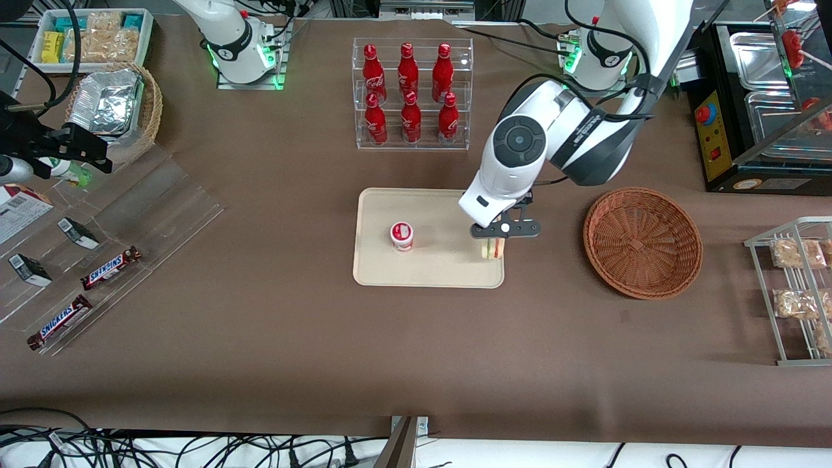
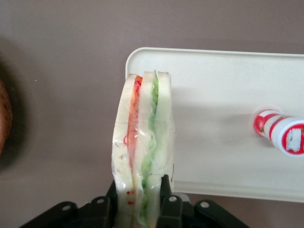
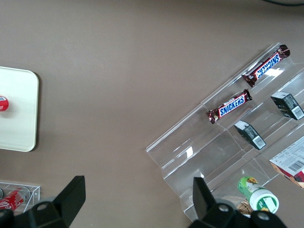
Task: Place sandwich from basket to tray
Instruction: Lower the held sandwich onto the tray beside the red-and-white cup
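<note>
Brown cloth-covered tabletop (image 1: 292, 338), wide and mostly bare toward the front edge, cables trailing below that edge. At the back edge, two white arm bases with green lights. Toward the working arm's end, a black appliance (image 1: 760, 117) with steel pans at the back corner, and a wire rack (image 1: 796, 292) of bagged snacks at the edge nearer the camera. Toward the parked arm's end, a clear stepped rack (image 1: 117, 240) with two Snickers bars (image 1: 110, 268) and small dark boxes, a pale wicker basket of foil containers (image 1: 117, 114), a white bin of snacks at the back corner. Mid-table near the back, a clear bottle rack (image 1: 412, 94) with six red bottles.

Cream tray (image 1: 429, 266) at the centre, a small red-and-white cup (image 1: 402, 235) upright on it. Round brown basket (image 1: 642, 242) beside the tray toward the working arm's end, apart from it, nothing visible inside.

Gripper (image 1: 494, 239) over the tray's edge nearest the basket, near the middle of that edge, fingers (image 2: 166, 199) pinching the sandwich (image 2: 145, 147). Sandwich held on edge over that rim of the tray, partly over the cloth, bread, red and green layers showing through clear wrap. Contact with the tray: cannot tell.
</note>
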Motion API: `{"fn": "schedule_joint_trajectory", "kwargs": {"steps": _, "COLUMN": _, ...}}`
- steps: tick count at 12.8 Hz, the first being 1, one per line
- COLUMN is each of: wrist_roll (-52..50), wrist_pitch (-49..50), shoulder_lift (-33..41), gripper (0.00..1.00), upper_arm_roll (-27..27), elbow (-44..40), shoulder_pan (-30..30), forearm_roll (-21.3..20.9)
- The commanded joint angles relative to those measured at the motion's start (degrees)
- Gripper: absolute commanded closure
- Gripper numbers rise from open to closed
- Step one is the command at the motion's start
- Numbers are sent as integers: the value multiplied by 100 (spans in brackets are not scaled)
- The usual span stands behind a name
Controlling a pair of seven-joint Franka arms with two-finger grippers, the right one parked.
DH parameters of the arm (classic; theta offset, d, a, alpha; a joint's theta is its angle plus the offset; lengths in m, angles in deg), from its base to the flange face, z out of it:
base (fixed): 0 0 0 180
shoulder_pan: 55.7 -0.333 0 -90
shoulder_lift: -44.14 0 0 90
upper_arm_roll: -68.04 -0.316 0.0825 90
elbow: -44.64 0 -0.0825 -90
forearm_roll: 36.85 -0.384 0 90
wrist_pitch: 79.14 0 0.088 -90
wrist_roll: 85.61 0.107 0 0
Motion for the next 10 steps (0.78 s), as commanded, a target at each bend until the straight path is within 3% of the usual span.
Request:
{"fn": "schedule_joint_trajectory", "kwargs": {"steps": 1, "wrist_roll": -672, "wrist_pitch": -284, "shoulder_lift": -393, "gripper": 65, "upper_arm_roll": -7, "elbow": -95, "shoulder_pan": 228, "forearm_roll": -670}}
{"fn": "schedule_joint_trajectory", "kwargs": {"steps": 10, "wrist_roll": -1299, "wrist_pitch": -671, "shoulder_lift": -860, "gripper": 64, "upper_arm_roll": -33, "elbow": -68, "shoulder_pan": 517, "forearm_roll": -1252}}
